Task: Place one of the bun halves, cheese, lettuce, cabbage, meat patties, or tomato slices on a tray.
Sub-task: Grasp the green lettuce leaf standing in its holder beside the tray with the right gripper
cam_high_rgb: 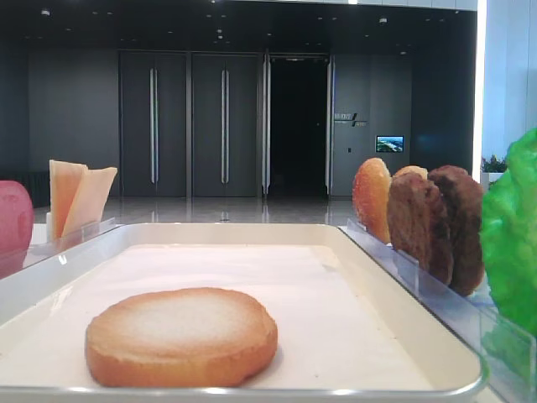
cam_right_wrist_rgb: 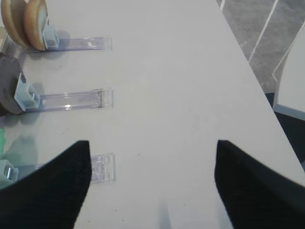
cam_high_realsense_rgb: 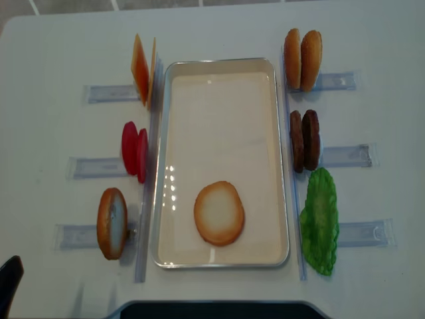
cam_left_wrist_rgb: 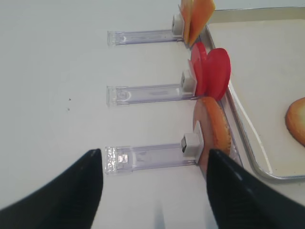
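One bun half (cam_high_realsense_rgb: 219, 212) lies flat, pale face up, near the front of the white tray (cam_high_realsense_rgb: 219, 113). Left of the tray, cheese (cam_high_realsense_rgb: 143, 70), tomato slices (cam_high_realsense_rgb: 135, 151) and an upright bun half (cam_high_realsense_rgb: 111, 222) stand in clear holders. To its right stand two bun halves (cam_high_realsense_rgb: 302, 58), meat patties (cam_high_realsense_rgb: 304, 139) and the lettuce (cam_high_realsense_rgb: 320, 219). Cabbage is out of view. My left gripper (cam_left_wrist_rgb: 153, 152) is open and empty over the table, just short of the upright bun half (cam_left_wrist_rgb: 214, 131). My right gripper (cam_right_wrist_rgb: 152, 143) is open and empty over bare table, right of the holders.
Clear holder rails (cam_high_realsense_rgb: 345, 156) stick out sideways from both long sides of the tray. The table's right edge (cam_right_wrist_rgb: 257, 81) drops to a grey floor. A dark robot base (cam_high_realsense_rgb: 212, 310) sits at the front edge.
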`<state>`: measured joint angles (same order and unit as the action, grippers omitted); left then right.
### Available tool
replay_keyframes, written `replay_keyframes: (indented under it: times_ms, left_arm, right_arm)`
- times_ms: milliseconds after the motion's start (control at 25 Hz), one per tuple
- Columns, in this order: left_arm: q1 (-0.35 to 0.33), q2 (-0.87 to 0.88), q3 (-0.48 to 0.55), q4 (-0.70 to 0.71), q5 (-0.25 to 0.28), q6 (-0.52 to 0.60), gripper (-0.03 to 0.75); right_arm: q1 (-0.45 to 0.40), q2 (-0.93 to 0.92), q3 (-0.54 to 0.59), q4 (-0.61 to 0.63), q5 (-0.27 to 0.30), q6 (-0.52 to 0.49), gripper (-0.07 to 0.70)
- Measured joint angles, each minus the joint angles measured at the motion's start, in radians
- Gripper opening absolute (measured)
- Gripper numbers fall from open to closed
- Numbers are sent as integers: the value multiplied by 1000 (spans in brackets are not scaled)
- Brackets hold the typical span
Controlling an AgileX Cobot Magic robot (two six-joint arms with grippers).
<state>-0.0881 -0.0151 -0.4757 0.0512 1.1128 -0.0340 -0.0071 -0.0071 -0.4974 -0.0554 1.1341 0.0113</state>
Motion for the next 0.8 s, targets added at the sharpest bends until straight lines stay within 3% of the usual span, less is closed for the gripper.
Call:
replay_keyframes:
  times_ms: [800]
  left_arm:
    - [0, 0, 0, 0, 0, 0, 517]
  right_arm:
    - [0, 0, 0, 0, 0, 0, 541]
